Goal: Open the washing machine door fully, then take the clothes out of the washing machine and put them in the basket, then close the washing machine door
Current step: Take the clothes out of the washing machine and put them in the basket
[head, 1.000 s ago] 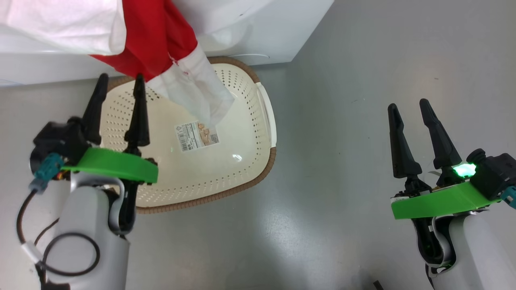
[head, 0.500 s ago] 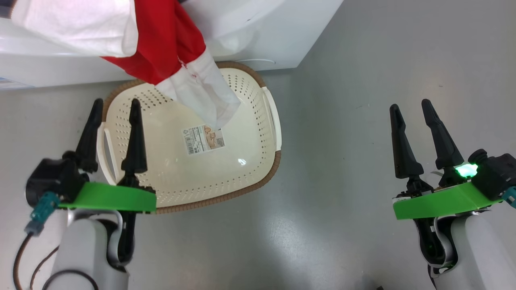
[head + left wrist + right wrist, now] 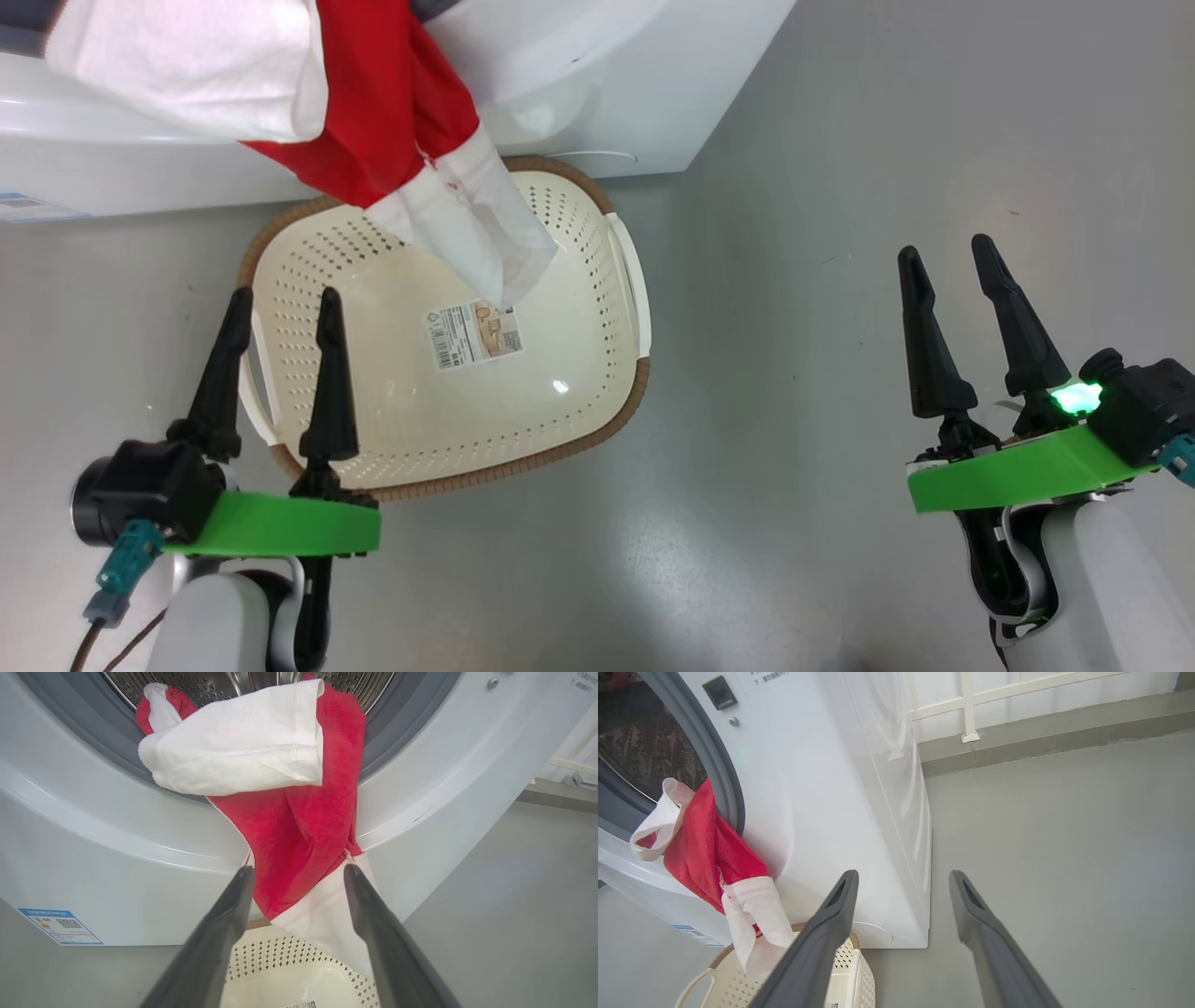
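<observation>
Left gripper (image 3: 285, 294) backed off from the clothes (image 3: 299, 826), jaws wide, holding nothing; right gripper (image 3: 945, 245) likewise wide and empty. Clothes hung from the washing machine (image 3: 93, 858) mouth over the basket (image 3: 420, 420). Unloading step. Next, probably: regrasp the cloth and drag it free.

Red and white clothes (image 3: 289, 826) hang out of the open white washing machine (image 3: 117, 858), draped over its grey rubber ring (image 3: 91, 742). Their white lower end dangles into the cream perforated, brown-rimmed basket (image 3: 642, 397), upright just before the machine.
</observation>
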Tool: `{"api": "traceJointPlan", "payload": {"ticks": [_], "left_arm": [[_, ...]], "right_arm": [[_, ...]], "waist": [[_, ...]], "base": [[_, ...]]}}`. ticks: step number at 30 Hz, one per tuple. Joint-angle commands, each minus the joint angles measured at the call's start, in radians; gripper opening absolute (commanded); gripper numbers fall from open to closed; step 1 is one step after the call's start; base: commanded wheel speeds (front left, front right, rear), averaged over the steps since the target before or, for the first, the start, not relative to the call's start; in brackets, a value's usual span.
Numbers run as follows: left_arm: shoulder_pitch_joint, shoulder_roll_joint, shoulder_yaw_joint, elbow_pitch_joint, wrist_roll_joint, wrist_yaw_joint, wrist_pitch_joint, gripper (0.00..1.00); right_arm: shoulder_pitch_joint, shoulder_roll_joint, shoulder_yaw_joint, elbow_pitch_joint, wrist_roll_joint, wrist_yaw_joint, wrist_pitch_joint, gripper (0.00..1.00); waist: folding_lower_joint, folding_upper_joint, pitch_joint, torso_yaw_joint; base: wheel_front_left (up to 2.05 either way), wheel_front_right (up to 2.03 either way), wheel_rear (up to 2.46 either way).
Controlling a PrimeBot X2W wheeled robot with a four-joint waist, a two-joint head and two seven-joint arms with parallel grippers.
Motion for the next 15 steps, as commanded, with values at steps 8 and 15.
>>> {"api": "traceJointPlan", "payload": {"ticks": [8, 15], "left_arm": [[0.007, 0.021, 0.016, -0.058, -0.019, 0.014, -0.005, 1.00], [-0.081, 0.021, 0.028, -0.079, -0.012, -0.012, -0.005, 1.00]], "right_arm": [[0.037, -0.008, 0.023, -0.022, -0.008, 0.007, -0.006, 1.00], [0.031, -0.008, 0.020, -0.026, -0.009, 0.007, -0.006, 1.00]], "waist": [[0.0000, 0.0000, -0.005, 0.007], [0.0000, 0.0000, 0.011, 0.015]], "base": [[0.00, 0.00, 0.00], [0.00, 0.00, 0.00]]}}
